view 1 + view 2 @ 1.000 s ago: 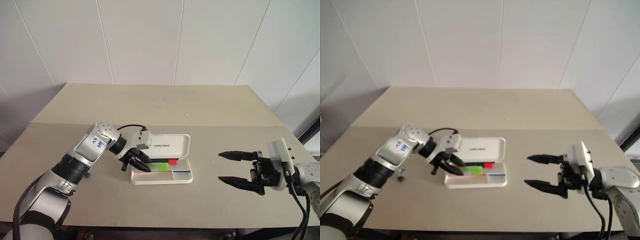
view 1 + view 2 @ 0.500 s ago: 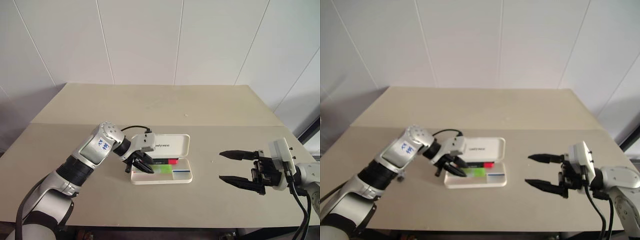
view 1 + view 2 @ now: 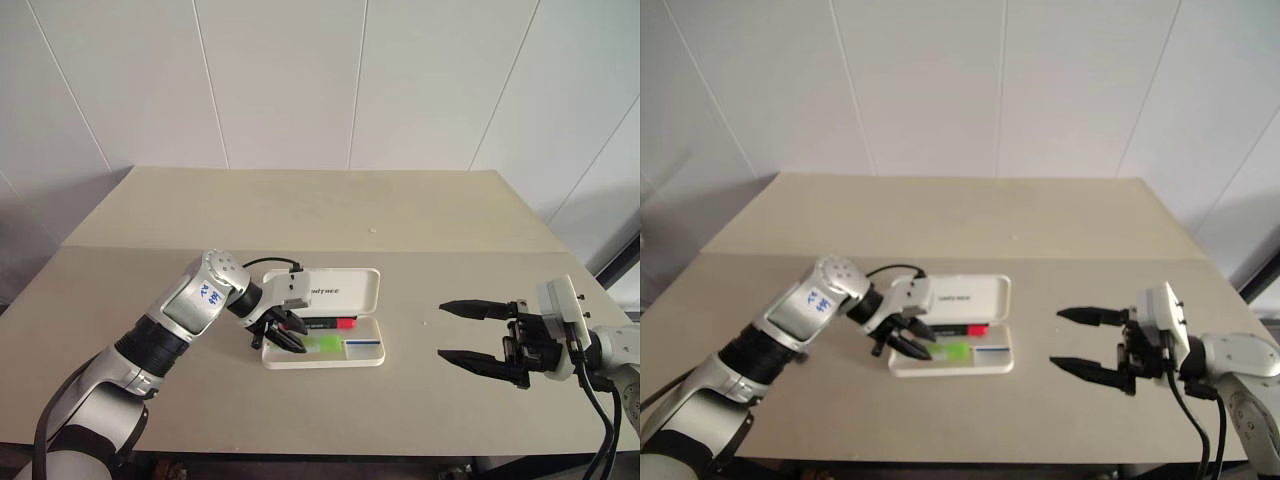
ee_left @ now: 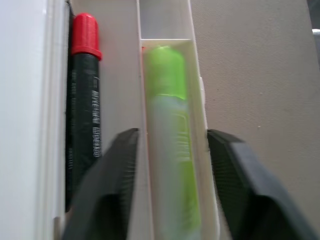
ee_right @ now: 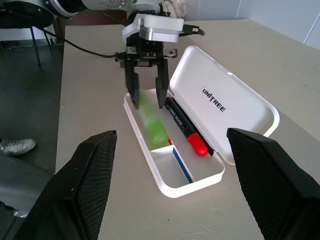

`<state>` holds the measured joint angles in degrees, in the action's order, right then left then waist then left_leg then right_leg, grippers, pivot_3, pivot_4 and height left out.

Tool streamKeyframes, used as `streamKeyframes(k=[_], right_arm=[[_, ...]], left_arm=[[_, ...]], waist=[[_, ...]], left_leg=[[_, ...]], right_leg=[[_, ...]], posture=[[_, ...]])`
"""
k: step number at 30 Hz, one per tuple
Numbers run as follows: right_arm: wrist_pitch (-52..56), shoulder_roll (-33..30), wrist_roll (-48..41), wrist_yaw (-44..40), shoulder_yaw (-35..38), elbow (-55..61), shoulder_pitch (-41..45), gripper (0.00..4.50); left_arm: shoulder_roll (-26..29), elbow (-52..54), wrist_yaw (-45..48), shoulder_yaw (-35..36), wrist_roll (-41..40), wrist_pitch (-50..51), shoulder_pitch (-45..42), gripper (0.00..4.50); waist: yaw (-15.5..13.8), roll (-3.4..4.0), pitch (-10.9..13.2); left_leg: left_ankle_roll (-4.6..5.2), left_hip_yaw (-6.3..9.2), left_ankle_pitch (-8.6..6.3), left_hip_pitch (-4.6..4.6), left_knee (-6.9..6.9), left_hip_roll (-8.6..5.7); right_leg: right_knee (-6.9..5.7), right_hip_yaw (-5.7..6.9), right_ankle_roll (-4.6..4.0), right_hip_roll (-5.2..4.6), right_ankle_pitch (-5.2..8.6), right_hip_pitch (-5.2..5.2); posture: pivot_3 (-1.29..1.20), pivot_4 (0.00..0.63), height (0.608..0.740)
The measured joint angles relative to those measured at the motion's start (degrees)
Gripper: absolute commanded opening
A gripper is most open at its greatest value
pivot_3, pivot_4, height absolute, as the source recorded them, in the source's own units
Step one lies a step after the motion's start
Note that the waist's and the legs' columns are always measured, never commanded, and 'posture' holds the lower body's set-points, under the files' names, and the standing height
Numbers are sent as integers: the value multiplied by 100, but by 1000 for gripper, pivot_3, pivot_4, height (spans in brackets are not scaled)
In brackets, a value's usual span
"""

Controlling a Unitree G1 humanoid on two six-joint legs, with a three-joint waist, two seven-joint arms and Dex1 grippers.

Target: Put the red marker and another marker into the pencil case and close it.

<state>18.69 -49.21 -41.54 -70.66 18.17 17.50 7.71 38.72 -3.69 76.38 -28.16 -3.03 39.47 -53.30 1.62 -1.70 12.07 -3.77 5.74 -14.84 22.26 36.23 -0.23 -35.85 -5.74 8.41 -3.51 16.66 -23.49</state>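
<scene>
Left wrist view: the green marker (image 4: 170,145) lies flat in the outer trough of the case (image 4: 200,100), between the two left fingers (image 4: 112,185), which stand spread on either side with a gap to each, so it is not gripped. Its barrel is light green and slightly translucent, with a brighter green end pointing away from the wrist. Beside it, in the next trough toward the lid, the red marker (image 4: 82,115) lies parallel, a black barrel with pale lettering and a bright red cap.

Right wrist view: the case sits open on the desk (image 5: 280,165), its white lid (image 5: 225,102) tilted up and bearing dark lettering, and a blue stripe shows in the bare end compartment.

Left eye view: the right gripper (image 3: 478,336) hovers well apart from the case, fingers wide open and holding nothing.
</scene>
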Motion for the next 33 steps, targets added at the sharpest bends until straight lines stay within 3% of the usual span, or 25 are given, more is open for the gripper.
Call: streamKeyframes(k=[5, 16, 33], right_arm=[[-3, 0, 3, 1, 0, 0, 1, 4500], [-10, 2, 16, -6, -35, -57, 86, 4500], [-96, 81, 189, -117, -360, -381, 557, 4500]], left_arm=[[-38, 97, -9, -2, -6, 108, 26, 4493], [-73, 381, -385, 350, -174, 482, 64, 4493], [-39, 297, -1100, 280, 199, 107, 538, 4493]], waist=[[0, 0, 0], [9, 0, 0], [5, 1, 0]], left_leg=[[0, 0, 0, 0, 3, 0], [0, 0, 0, -4, 4, 0], [1, -1, 1, -10, 6, -2]], right_leg=[[-2, 0, 0, 0, 0, 1], [-5, -1, 0, 0, 0, 2], [-8, -4, 1, -1, -1, 7]], posture=[[0, 150, 740], [0, 150, 740], [0, 150, 740]])
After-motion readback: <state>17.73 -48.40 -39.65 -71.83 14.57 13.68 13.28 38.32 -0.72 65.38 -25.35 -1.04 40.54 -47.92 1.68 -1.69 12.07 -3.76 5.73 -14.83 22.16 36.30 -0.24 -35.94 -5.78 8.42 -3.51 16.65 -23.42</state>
